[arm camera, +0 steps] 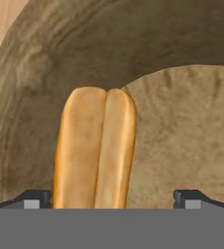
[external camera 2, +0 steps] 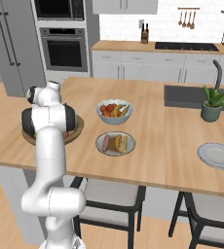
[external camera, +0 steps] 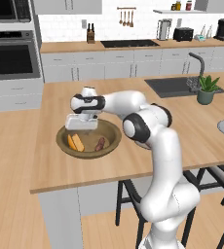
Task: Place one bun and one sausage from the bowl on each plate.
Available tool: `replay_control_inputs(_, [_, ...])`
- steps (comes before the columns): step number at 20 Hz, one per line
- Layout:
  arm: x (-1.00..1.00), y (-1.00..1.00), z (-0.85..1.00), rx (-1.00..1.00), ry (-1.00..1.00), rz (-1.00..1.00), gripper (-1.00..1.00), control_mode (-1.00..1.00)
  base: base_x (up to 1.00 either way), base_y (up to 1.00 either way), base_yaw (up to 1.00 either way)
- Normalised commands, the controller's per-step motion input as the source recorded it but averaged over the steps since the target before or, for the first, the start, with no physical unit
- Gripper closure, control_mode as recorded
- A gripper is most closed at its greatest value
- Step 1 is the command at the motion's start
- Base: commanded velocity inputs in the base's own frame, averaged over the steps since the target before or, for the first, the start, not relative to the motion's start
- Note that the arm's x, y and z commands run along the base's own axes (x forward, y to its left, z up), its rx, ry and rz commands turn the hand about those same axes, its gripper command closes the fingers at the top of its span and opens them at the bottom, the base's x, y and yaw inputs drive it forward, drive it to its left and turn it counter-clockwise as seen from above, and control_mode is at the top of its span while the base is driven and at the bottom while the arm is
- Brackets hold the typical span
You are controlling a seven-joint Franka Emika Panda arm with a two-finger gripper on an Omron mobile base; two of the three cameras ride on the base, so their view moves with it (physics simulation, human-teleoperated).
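Claw [arm camera: 112, 198] hung released, fingers wide apart, over the bun [arm camera: 95, 148] at the left side of the wooden bowl [external camera: 111, 131], sausage [external camera: 100, 144] nearby.

Brown bowl [external camera: 113, 137] — one bun [external camera: 75, 142], one sausage [external camera: 100, 144]. Two plates [external camera 2: 102, 148] [external camera 2: 217, 156] — one fruit bowl [external camera 2: 115, 117].
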Motion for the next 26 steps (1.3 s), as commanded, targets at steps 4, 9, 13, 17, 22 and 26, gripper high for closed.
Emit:
replay_control_inputs(4, [0.00, -0.08, -0.28, 0.01, -0.10, 0.00, -1.00, -1.00, 0.00, 0.00, 0.00])
replay_control_inputs(9, [0.00, 0.00, -0.17, 0.03, -0.03, 0.00, -1.00, -1.00, 0.00, 0.00, 0.00])
replay_control_inputs(13, [0.00, 0.02, 0.00, 0.00, 0.00, 0.00, -1.00, -1.00, 0.00, 0.00, 0.00])
replay_control_inputs(17, [0.00, 0.00, 0.00, 0.00, 0.00, 0.00, -1.00, -1.00, 0.00, 0.00, 0.00])
replay_control_inputs(22, [0.00, 0.00, 0.00, 0.00, 0.00, 0.00, -1.00, -1.00, 0.00, 0.00, 0.00])
replay_control_inputs(26, [0.00, 0.09, -0.10, 0.00, 0.00, 0.00, -1.00, -1.00, 0.00, 0.00, 0.00])
